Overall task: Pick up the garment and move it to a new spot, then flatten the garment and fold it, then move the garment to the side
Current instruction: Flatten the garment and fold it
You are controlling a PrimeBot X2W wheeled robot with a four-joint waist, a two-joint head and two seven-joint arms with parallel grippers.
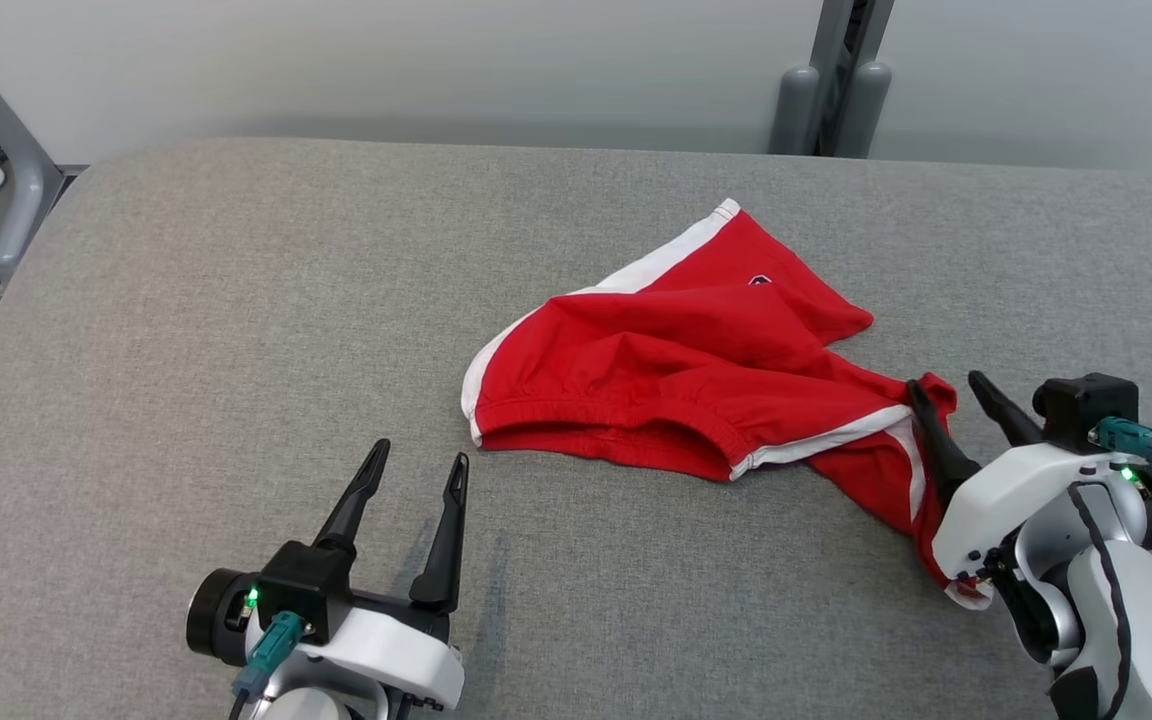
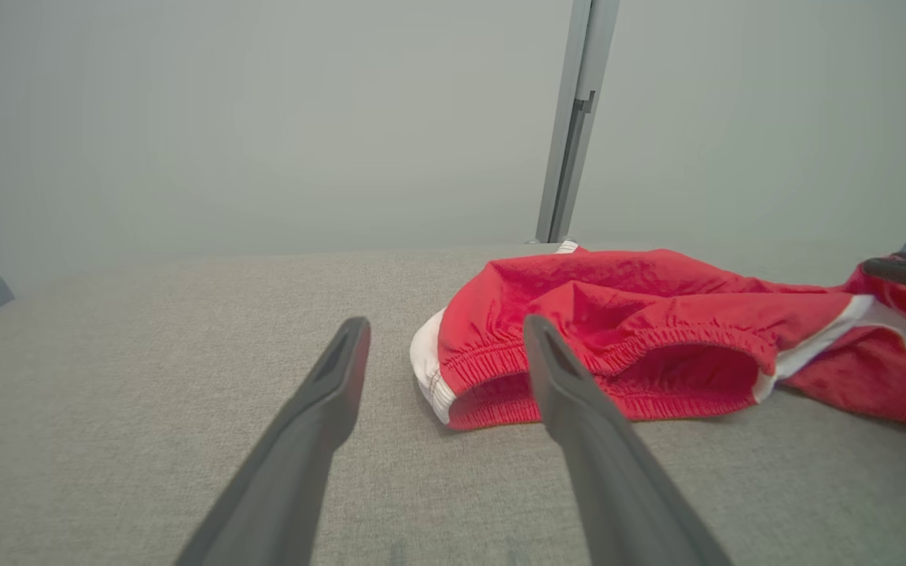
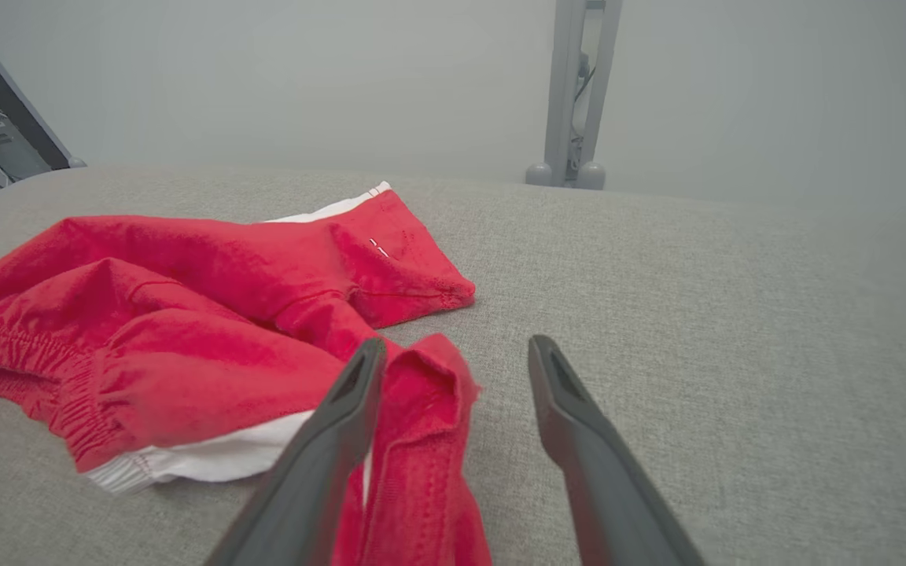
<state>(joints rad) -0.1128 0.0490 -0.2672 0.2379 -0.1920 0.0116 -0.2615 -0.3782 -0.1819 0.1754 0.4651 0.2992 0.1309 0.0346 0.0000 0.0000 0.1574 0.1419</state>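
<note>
The red shorts (image 1: 676, 370) lie crumpled right of centre on the grey table (image 1: 236, 300), the left gripper (image 1: 421, 452) spread and clear of them, the right gripper (image 1: 946, 388) spread at a leg hem, where I reckon it may pinch one thin layer that slips.

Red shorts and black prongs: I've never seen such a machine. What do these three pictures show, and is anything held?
It is a two-armed robot. The wide picture comes from its head camera; the other two from wrist cameras looking along each gripper's two dark fingers. Red shorts with white trim lie crumpled on a grey table. The left gripper is open, short of the waistband. The right gripper is open too, part of one leg lying between its fingers. Nothing is held.
</note>
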